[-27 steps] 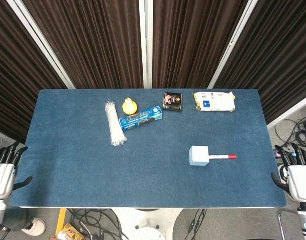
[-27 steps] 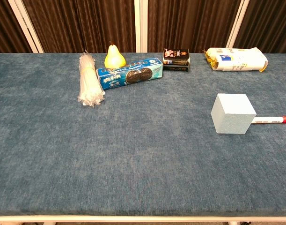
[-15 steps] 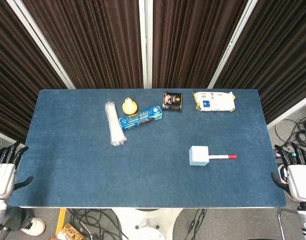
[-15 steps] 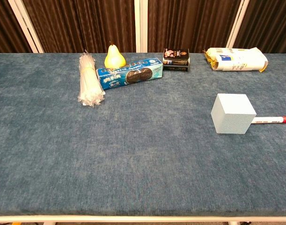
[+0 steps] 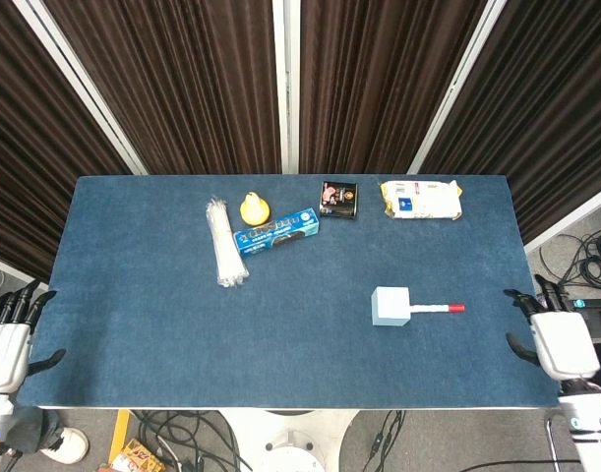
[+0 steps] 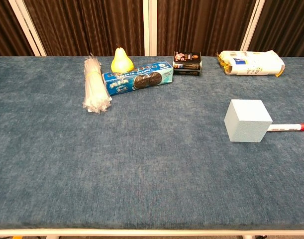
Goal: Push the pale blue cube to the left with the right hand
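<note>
The pale blue cube [image 5: 390, 306] [image 6: 247, 120] stands on the blue table [image 5: 162, 334], right of centre. A white stick with a red tip [image 5: 436, 309] [image 6: 289, 127] lies against the cube's right side. My right hand [image 5: 556, 339] hovers over the table's right edge, well right of the cube, fingers apart and holding nothing. My left hand [image 5: 7, 339] hangs off the table's left edge, fingers spread and empty. The chest view shows neither hand.
Along the far side lie a bundle of white straws [image 5: 222, 256], a yellow pear [image 5: 253, 207], a blue biscuit box [image 5: 276, 231], a small black box [image 5: 338, 199] and a white snack bag [image 5: 420, 199]. Bare cloth lies left of the cube.
My right hand has moved left and down, from beside the table to over its right edge. The cube and the left hand have stayed put.
</note>
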`<move>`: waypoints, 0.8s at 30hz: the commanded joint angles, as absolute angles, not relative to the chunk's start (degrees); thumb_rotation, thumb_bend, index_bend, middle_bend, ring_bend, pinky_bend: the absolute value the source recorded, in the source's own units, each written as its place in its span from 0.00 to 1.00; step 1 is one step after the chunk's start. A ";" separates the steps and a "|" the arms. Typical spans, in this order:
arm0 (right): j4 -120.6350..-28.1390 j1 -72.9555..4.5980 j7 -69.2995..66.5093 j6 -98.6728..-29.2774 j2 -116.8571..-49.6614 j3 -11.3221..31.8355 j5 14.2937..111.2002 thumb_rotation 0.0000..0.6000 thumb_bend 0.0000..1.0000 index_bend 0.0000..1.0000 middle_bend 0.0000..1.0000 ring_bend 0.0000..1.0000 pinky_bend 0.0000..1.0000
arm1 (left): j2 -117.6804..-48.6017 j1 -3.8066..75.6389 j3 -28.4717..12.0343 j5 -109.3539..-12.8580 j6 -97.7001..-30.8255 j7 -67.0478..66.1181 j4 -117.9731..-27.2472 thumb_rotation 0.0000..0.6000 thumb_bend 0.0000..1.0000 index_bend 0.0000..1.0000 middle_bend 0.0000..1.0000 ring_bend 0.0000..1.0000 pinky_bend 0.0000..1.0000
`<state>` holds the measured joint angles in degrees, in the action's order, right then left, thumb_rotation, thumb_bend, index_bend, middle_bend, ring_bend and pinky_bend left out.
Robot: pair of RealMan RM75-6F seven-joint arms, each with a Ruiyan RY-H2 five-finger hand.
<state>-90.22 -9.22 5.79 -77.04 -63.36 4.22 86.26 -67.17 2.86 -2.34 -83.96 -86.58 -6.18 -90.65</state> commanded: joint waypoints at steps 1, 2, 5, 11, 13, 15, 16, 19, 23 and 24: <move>-87.94 -13.21 7.66 -71.14 -66.03 4.87 84.74 1.00 0.18 0.27 0.37 0.04 0.13 | -67.34 2.74 -2.24 -83.95 -86.62 -5.84 -90.34 1.00 0.06 0.23 0.15 0.12 0.12; -87.31 -14.13 8.18 -69.63 -66.69 5.05 84.16 1.00 0.18 0.27 0.36 0.04 0.13 | -67.36 2.76 -2.28 -84.00 -86.65 -5.86 -90.33 1.00 0.06 0.23 0.15 0.12 0.12; -85.24 -16.95 10.42 -64.80 -68.99 5.53 81.87 1.00 0.18 0.27 0.35 0.04 0.13 | -67.31 2.71 -2.31 -83.98 -86.75 -5.97 -90.51 1.00 0.06 0.23 0.15 0.12 0.12; -79.08 -21.07 15.13 -59.32 -74.84 5.86 79.13 1.00 0.18 0.35 0.35 0.04 0.13 | -67.20 2.45 -2.18 -83.63 -86.68 -6.18 -90.77 1.00 0.06 0.23 0.15 0.12 0.12; -76.61 -22.10 16.34 -58.46 -77.11 5.94 78.58 1.00 0.18 0.37 0.36 0.04 0.13 | -67.19 2.48 -2.24 -83.57 -86.64 -6.22 -90.87 1.00 0.06 0.23 0.15 0.12 0.12; -74.67 -22.91 16.82 -57.74 -79.01 5.95 78.16 1.00 0.18 0.39 0.36 0.04 0.13 | -67.09 2.53 -2.37 -83.57 -86.70 -6.34 -91.04 1.00 0.06 0.23 0.15 0.12 0.12; -73.97 -23.21 16.86 -57.55 -79.71 5.97 78.04 1.00 0.18 0.39 0.37 0.05 0.13 | -67.04 2.54 -2.41 -83.52 -86.68 -6.38 -91.12 1.00 0.06 0.23 0.15 0.12 0.12; -71.94 -23.98 17.36 -56.95 -81.61 5.75 77.76 1.00 0.18 0.42 0.39 0.06 0.13 | -66.99 2.52 -2.46 -83.36 -86.64 -6.44 -91.19 1.00 0.06 0.23 0.15 0.12 0.12; -70.00 -24.81 17.97 -55.71 -83.40 5.32 77.10 1.00 0.18 0.42 0.40 0.06 0.13 | -67.09 2.41 -2.38 -83.26 -86.60 -6.32 -91.06 1.00 0.06 0.23 0.15 0.12 0.12; -69.45 -25.01 18.22 -55.52 -83.87 5.20 76.98 1.00 0.18 0.42 0.41 0.07 0.13 | -67.11 2.42 -2.37 -83.27 -86.56 -6.32 -91.02 1.00 0.06 0.23 0.15 0.12 0.12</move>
